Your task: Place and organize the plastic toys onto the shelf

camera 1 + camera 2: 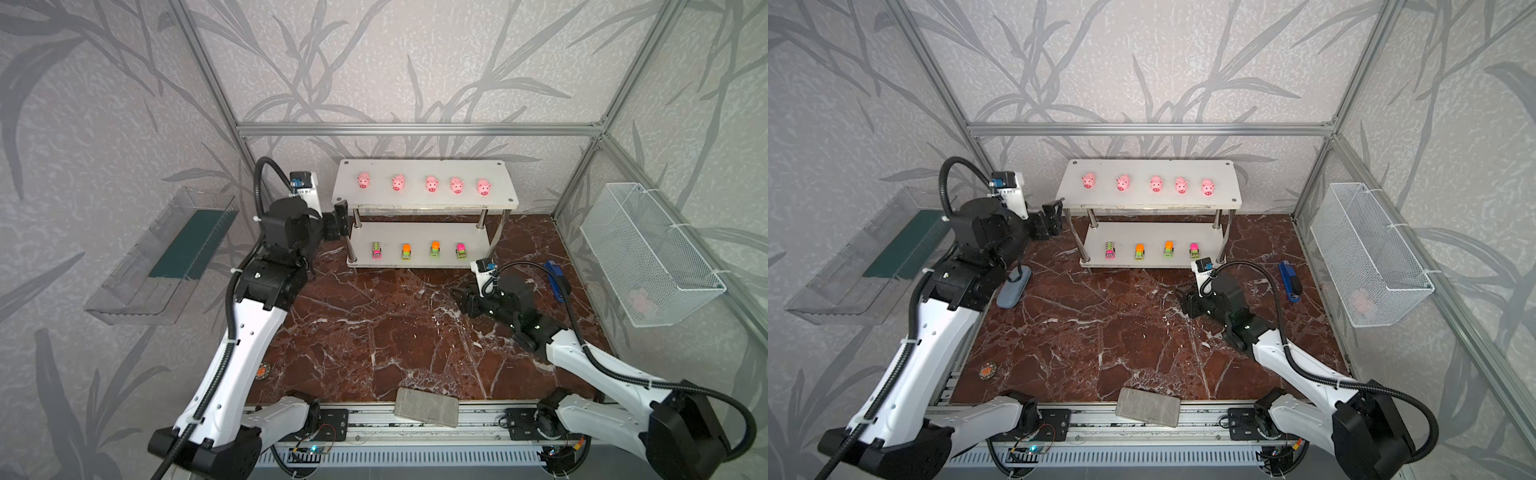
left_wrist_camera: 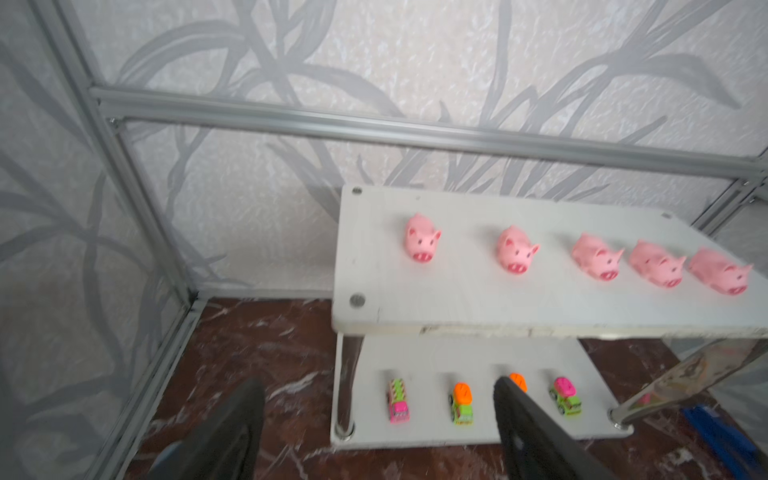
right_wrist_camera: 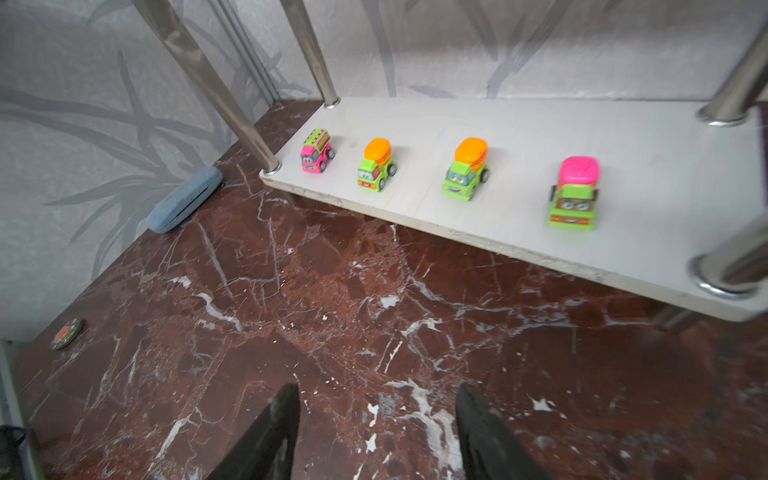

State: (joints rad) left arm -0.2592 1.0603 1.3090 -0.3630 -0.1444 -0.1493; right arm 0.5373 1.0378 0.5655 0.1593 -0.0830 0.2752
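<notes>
Left gripper [image 1: 338, 220] hangs wide and empty beside the shelf's [image 1: 424, 199] left end, left of centre in both top views; right gripper [image 3: 378, 397] half-spread, empty, over the marble tabletop [image 3: 332, 291]. Five pigs [image 1: 432, 183] line the upper board, four trucks [image 1: 435, 249] the lower

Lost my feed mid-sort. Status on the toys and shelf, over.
Jaws open, empty on left gripper and right gripper. Five pigs lined on shelf top board, four trucks on lower board. Nothing in the way.
</notes>
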